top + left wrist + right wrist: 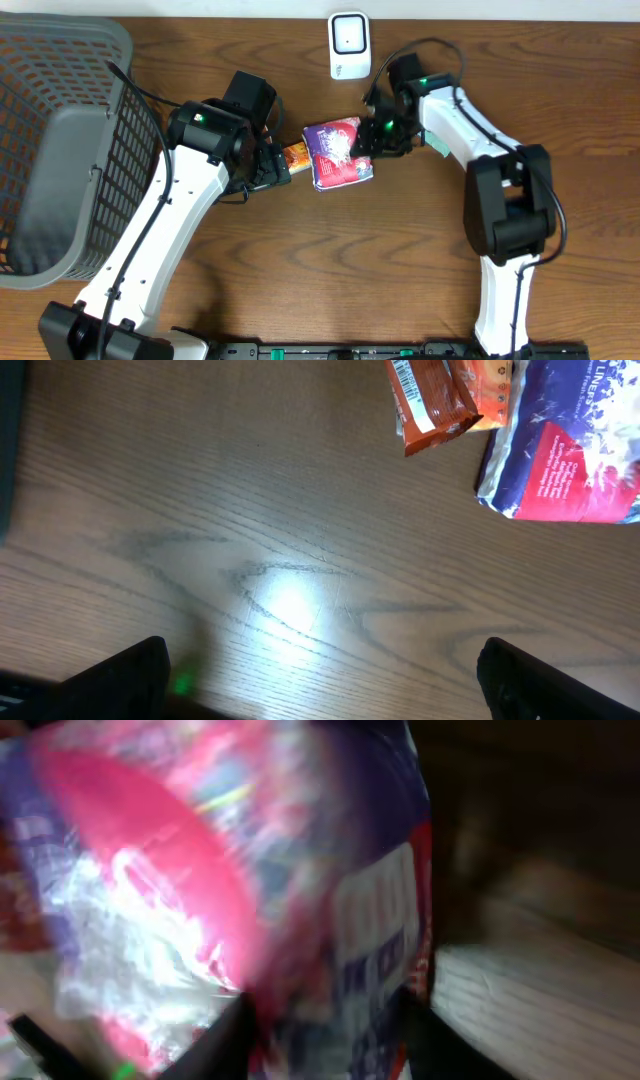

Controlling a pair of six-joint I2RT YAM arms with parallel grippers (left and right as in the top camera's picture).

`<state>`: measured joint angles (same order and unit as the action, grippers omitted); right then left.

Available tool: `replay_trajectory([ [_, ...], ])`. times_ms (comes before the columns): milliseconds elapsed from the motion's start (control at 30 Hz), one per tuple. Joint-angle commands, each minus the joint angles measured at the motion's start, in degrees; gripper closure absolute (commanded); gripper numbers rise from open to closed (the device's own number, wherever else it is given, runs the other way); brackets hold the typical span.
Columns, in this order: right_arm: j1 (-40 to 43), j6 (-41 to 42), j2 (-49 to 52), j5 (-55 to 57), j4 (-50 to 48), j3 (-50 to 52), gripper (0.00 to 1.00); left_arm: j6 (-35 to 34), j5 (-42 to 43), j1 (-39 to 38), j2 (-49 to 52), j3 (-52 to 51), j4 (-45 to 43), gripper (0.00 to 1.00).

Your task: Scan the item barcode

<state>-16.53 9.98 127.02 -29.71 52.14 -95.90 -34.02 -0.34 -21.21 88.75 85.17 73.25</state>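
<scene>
Grasp step: purple pouch (338, 152) between fingers of right gripper (372, 140), seemingly clamped; left gripper (325, 678) wide, empty; next you present it to scanner (349, 45)

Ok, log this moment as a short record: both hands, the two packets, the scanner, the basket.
left hand: open, empty, over the table, short of the orange packet
right hand: at the purple packet, packet between its fingers, grip unclear
orange packet: lying beside the purple packet
scanner: white, near the far edge, beyond the purple packet
basket: grey mesh, on the left arm's side
</scene>
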Motion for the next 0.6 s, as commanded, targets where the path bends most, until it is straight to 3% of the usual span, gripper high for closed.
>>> replay_trajectory([
  [0,-0.2,0.2,0.6,0.9,-0.1,0.2,0.84,1.0,-0.3,0.0,0.4,0.0,0.2,0.02],
  [33,-0.1,0.1,0.2,1.4,0.1,0.1,0.99,1.0,-0.3,0.0,0.4,0.0,0.2,0.02],
  [200,0.0,1.9,-2.3,9.6,4.0,-3.1,0.99,1.0,-0.3,0.0,0.3,0.0,0.2,0.02],
  [567,-9.4,12.8,-11.4,70.8,17.6,-10.3,0.99,1.0,-0.3,0.0,0.4,0.0,0.2,0.02],
])
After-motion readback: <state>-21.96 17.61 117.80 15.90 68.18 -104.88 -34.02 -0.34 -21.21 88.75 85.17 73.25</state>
